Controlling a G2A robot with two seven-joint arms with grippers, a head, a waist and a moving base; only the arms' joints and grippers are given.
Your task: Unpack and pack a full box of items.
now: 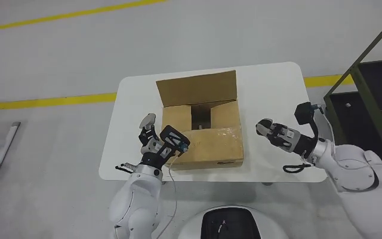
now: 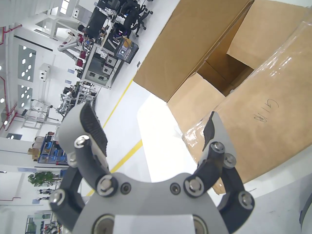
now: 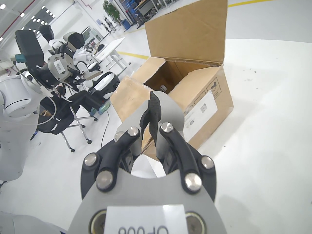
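**While access is narrow, snag risk is real**

White table [image 1: 268,77] carries 1 cardboard box [image 1: 209,152]. Rear flap [image 1: 197,88] stands upright. Taped near flap [image 1: 209,143] lies over the front half, leaving a dark opening [image 1: 202,116]; contents cannot be made out. Left gripper [image 2: 151,116] hangs just beside the box's near left corner, jaws apart, empty. Right gripper [image 3: 152,109] hovers near the right wall, jaws together, holding nothing. Risk: reaching through that gap could snag a flap edge and drag the box. The closed pincer cannot grasp until opened.
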